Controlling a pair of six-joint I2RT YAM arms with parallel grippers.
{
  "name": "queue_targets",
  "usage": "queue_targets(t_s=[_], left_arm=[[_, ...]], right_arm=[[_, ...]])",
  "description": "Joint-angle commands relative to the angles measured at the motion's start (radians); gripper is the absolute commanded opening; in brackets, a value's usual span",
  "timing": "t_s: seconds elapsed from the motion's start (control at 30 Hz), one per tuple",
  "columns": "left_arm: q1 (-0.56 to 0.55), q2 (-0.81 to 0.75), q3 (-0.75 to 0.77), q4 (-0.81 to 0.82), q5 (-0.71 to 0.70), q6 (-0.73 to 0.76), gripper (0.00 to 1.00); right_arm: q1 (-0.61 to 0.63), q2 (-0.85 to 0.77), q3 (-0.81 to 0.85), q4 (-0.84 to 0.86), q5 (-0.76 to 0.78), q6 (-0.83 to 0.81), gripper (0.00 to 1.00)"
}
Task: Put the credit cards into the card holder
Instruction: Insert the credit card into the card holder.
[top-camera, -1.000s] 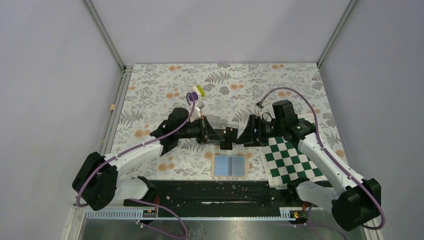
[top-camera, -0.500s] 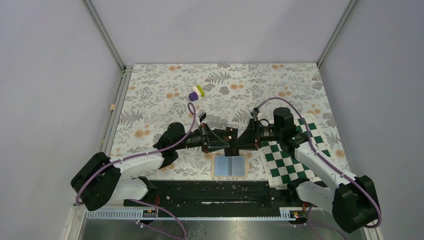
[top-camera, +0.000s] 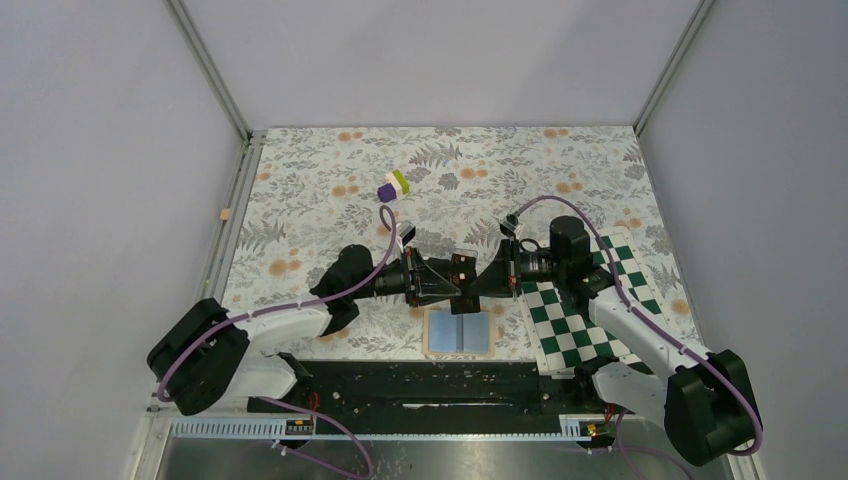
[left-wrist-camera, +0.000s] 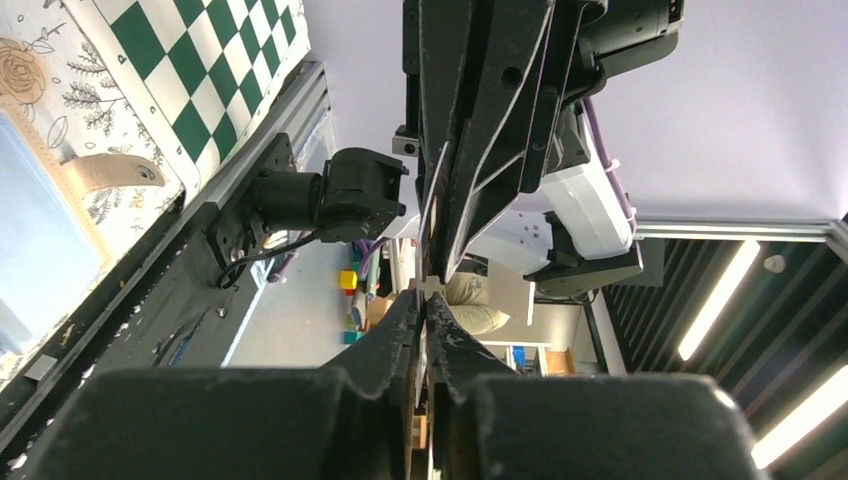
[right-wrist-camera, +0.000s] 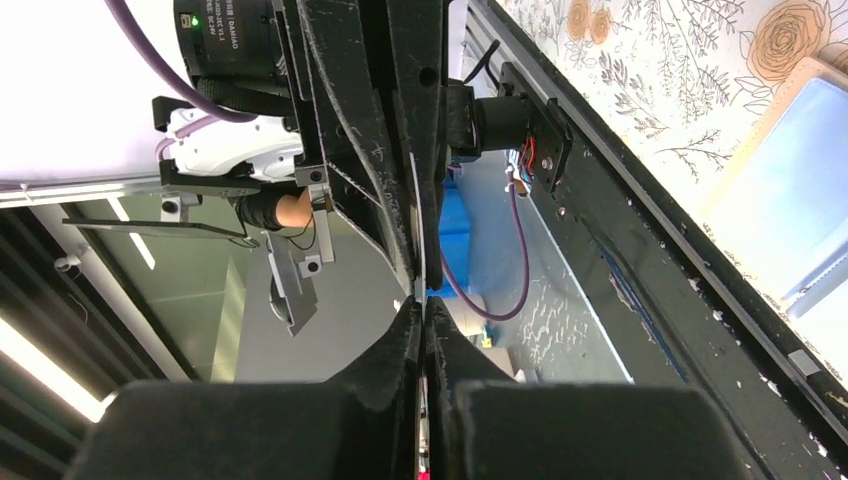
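One credit card (top-camera: 462, 272), thin and black, is held flat just above the far side of the card holder (top-camera: 459, 333), which lies open, light blue side up with a tan rim. My left gripper (top-camera: 452, 281) comes from the left and my right gripper (top-camera: 475, 282) from the right, tip to tip on that card. In the left wrist view the card's pale edge (left-wrist-camera: 432, 240) runs between my left gripper's (left-wrist-camera: 424, 300) nearly closed fingers. The right wrist view shows my right gripper (right-wrist-camera: 421, 305) pinched tight on the card edge (right-wrist-camera: 417, 230), with the card holder (right-wrist-camera: 800, 220) below.
A green-white checkerboard (top-camera: 585, 320) lies right of the card holder, under the right arm. A purple-green-white block cluster (top-camera: 394, 185) sits further back. A clear plastic case (top-camera: 440, 244) lies just behind the grippers. The black base rail (top-camera: 430, 385) runs along the near edge.
My right gripper has closed onto the card that my left gripper was holding. My left gripper has drifted slightly nearer, over the card holder's far edge.
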Motion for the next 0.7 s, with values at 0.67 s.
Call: queue_targets(t_s=[0.67], left_arm=[[0.073, -0.073, -0.047, -0.687, -0.225, 0.367, 0.37]], right_arm=[[0.111, 0.121, -0.273, 0.249, 0.526, -0.115, 0.00]])
